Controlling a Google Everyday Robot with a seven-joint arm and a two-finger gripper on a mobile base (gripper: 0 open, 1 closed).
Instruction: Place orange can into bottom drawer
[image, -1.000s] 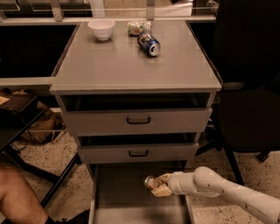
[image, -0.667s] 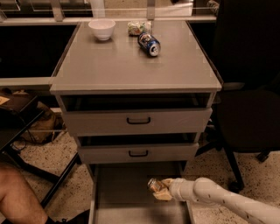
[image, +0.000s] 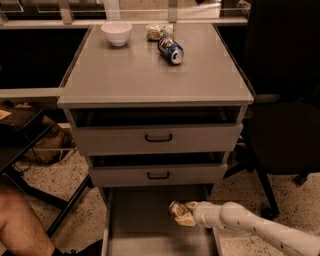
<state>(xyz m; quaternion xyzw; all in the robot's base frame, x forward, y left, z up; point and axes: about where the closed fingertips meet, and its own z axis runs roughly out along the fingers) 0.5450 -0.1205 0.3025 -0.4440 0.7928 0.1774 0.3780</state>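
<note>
Gripper (image: 183, 216) enters from the right, fingers clamped on the orange can (image: 175, 207), which is held above the right part of the open bottom drawer (image: 140, 222). Advise lowering to the floor before release, clear of the right wall; a high drop risks rolling

the white arm (image: 265, 232) comes in from the bottom right corner and reaches to the left, going up a little toward its end. the wrist is round and fat. the gripper (image: 183, 214) at the end points left, low down over the bottom drawer (image: 145, 235). its tan fingers (image: 186, 220) are closed around the orange can (image: 175, 208).
</note>
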